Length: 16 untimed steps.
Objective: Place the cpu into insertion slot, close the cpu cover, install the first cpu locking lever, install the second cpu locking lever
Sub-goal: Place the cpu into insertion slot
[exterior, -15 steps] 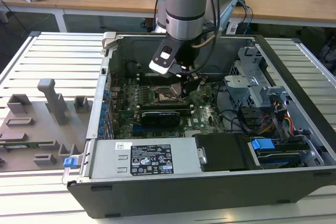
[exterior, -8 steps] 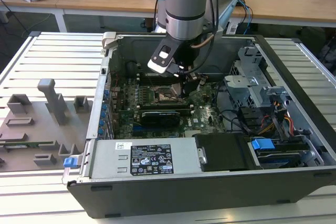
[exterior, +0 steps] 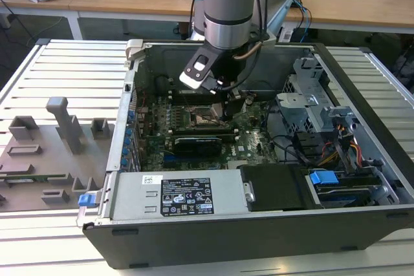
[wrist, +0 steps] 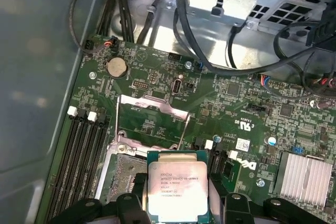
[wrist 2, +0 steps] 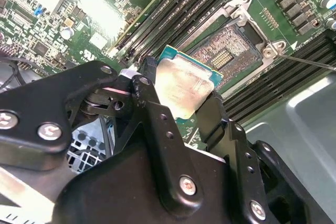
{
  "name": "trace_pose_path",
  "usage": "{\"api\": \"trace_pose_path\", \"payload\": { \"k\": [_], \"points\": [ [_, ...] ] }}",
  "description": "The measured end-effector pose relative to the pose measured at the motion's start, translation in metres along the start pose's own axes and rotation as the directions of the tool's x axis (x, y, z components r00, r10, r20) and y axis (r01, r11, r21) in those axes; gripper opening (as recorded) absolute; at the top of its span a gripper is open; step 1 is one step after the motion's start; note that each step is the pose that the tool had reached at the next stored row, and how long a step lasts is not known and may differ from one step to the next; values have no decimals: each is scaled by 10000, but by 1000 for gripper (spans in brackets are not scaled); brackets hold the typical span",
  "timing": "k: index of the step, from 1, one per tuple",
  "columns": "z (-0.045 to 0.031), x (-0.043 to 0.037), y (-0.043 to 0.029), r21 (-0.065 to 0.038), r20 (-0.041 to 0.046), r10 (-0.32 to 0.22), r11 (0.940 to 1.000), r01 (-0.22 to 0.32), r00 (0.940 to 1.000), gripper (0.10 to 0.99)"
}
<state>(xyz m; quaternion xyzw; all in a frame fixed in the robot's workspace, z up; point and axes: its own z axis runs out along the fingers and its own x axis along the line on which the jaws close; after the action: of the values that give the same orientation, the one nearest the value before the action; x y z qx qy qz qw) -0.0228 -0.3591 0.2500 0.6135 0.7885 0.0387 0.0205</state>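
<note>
One open computer case (exterior: 259, 240) on a slatted table (exterior: 65, 63), with one green motherboard (exterior: 252, 137) flat on its floor. Reaching down into it, one gripper (wrist 2: 178, 92), with two black fingers (wrist 2: 152, 114) narrowed onto two opposite edges of the one cpu (wrist 2: 184, 83), clamping it with the metal lid toward the wrist cameras, just above the board, beside the socket and not seated in it. On the board, one cpu cover (wrist: 152, 103) swung up and open, and one insertion slot (wrist 2: 231, 45) lying bare with its coppery pin field exposed. Alongside, long black memory slots (wrist: 84, 150), too crowded to count with confidence. One thin wire lever (wrist 2: 310, 61) past the slot's corner. Judged light, stiff and flat, with a smooth lid likely to slip under a loose pinch. Underside contacts and socket pins probably fragile, so best held by the side edges alone, as here, kept level and never pressed down hard.
</note>
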Motion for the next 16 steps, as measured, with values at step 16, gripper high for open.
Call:
{"api": "trace_pose_path", "payload": {
  "k": [16],
  "points": [
    [1, 0, 0, 4, 274, 1216, 9926, -1216, 9922, 541]
  ]
}}
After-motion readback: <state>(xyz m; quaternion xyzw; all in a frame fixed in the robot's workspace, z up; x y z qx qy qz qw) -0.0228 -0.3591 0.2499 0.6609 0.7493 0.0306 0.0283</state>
